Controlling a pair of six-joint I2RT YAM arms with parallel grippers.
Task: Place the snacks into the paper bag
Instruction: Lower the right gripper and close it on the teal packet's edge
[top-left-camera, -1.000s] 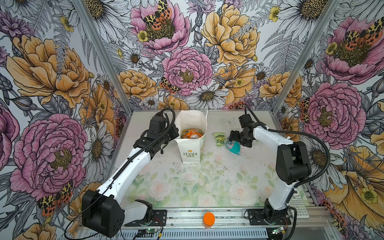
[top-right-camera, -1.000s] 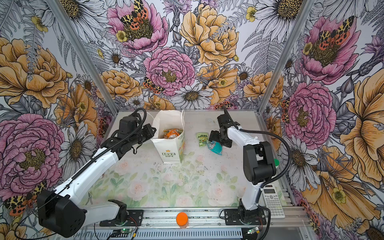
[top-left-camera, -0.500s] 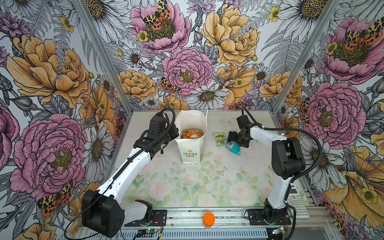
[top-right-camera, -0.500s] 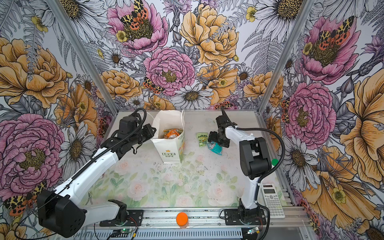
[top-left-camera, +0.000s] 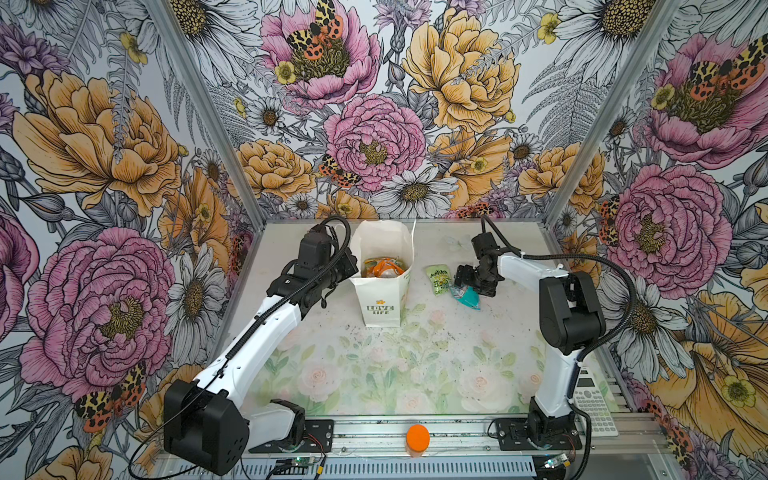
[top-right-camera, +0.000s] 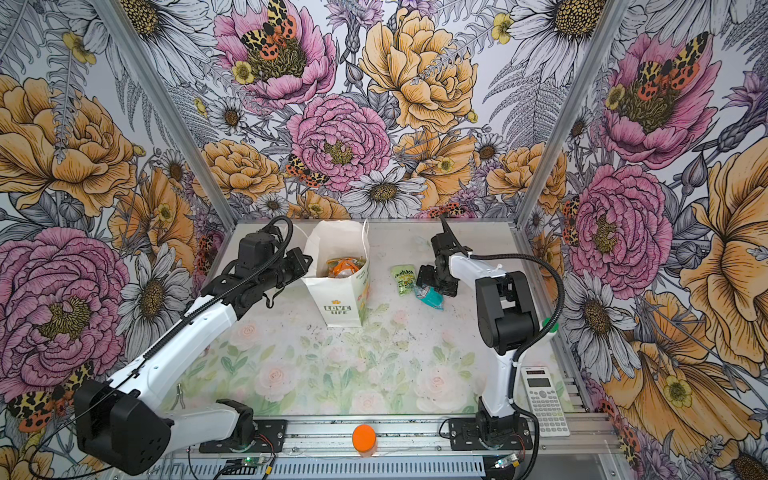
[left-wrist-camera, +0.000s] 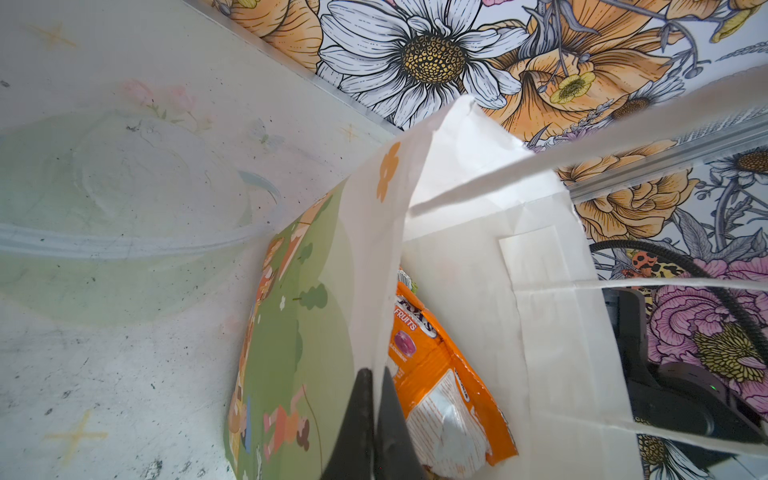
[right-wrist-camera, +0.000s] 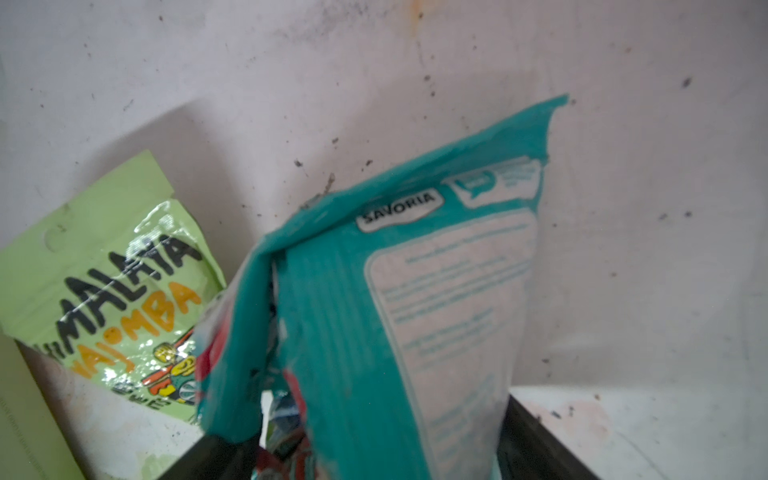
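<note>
Black left gripper (left-wrist-camera: 375, 372), closed, pinches the rim of the left wall of the paper bag (top-left-camera: 382, 299), which stands upright at the rear centre of the bench (top-left-camera: 374, 365). An orange-and-white packet (top-left-camera: 380, 268) lies inside the bag. Right of the bag, a pale green packet (top-left-camera: 438, 279) lies flat on the bench, just beside a teal packet (top-left-camera: 469, 297). The right gripper (top-left-camera: 464, 284) straddles the teal packet, jaws wide; whether they press it cannot be told.
</note>
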